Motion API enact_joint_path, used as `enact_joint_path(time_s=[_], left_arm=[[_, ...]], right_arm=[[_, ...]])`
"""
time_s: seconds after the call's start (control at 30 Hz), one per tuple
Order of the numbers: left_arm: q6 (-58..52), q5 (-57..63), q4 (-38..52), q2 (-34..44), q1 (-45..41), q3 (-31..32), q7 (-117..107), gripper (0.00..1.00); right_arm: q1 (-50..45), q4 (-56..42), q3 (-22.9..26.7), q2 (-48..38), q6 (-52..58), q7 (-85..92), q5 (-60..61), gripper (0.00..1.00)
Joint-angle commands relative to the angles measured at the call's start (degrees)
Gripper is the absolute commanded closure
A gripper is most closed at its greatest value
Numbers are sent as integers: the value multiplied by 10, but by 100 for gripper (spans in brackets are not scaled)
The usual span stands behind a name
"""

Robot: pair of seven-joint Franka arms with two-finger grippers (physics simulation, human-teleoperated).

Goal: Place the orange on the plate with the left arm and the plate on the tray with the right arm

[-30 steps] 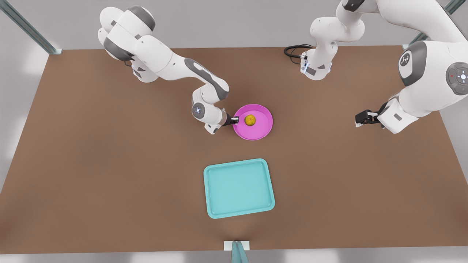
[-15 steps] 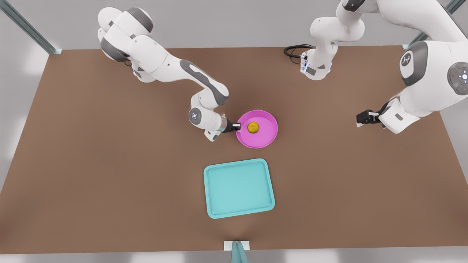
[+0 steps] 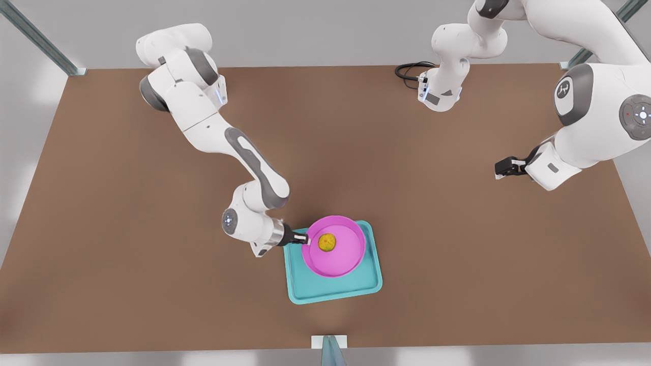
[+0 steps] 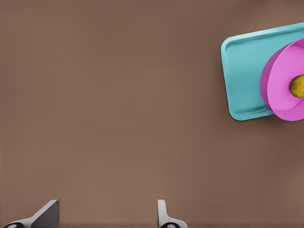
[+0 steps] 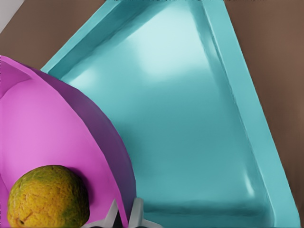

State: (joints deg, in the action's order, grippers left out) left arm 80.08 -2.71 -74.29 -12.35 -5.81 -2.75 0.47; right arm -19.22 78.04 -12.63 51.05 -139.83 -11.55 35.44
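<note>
The pink plate (image 3: 335,251) hangs over the teal tray (image 3: 330,291) near the table's front edge, tilted, with the orange (image 3: 327,242) lying in it. My right gripper (image 3: 303,238) is shut on the plate's rim on the front view's left side. The right wrist view shows its fingers pinching the plate (image 5: 47,123) beside the orange (image 5: 47,197), with the tray (image 5: 190,118) beneath. My left gripper (image 3: 501,168) waits open and empty over the table at the front view's right. Its fingers (image 4: 47,213) stand wide apart, far from the tray (image 4: 242,71) and plate (image 4: 280,80).
A black cable (image 3: 409,71) lies by an arm base (image 3: 440,94) at the table's far edge. Bare brown table (image 3: 127,229) spreads around the tray on all sides. A metal post (image 3: 330,351) stands at the front edge.
My right gripper has carried the plate with the orange from the table's middle toward the front edge, over the tray. The left arm has barely moved.
</note>
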Motion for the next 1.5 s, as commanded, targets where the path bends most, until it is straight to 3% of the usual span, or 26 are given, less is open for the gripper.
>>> enact_joint_path(time_s=[0.0,0.2,0.63,0.67,0.7,0.9,0.97,1.03,1.1,1.17,1.23,1.3,1.37,1.47], left_arm=[[0,1,0,0,0,0,1,0],[-1,1,0,3,0,0,1,0],[-5,-1,0,1,0,-1,1,0],[-7,0,0,1,0,-1,1,0],[-5,0,0,0,0,-1,1,0],[-7,3,0,0,0,-1,1,0],[-7,3,0,0,0,-1,1,0],[-10,3,0,0,1,-2,-36,0],[-9,2,0,0,5,-1,-34,0],[-9,-4,0,-4,6,-1,-35,0],[-25,-5,1,-7,7,-1,-34,0],[-38,-5,12,-8,7,-2,-35,0],[-98,-4,88,-60,7,-2,-37,0],[-100,-2,90,-65,6,-1,-35,0]], right_arm=[[3,-2,3,5,34,16,-5,79],[2,-73,9,55,40,15,-4,79],[1,-119,17,95,39,15,-5,79],[1,-119,17,95,40,15,-5,46],[1,-118,17,94,41,11,-4,0],[1,-117,17,90,43,8,-4,0],[3,-115,26,63,104,8,-6,0],[3,-118,128,-5,360,9,-31,0],[24,-196,162,-35,561,14,-143,0],[24,-256,211,-72,674,15,-254,0],[25,-254,211,-165,710,104,-388,0],[40,-166,202,-294,702,101,-399,0],[44,-91,174,-357,679,101,-428,0],[52,22,171,-417,609,99,-430,0]])
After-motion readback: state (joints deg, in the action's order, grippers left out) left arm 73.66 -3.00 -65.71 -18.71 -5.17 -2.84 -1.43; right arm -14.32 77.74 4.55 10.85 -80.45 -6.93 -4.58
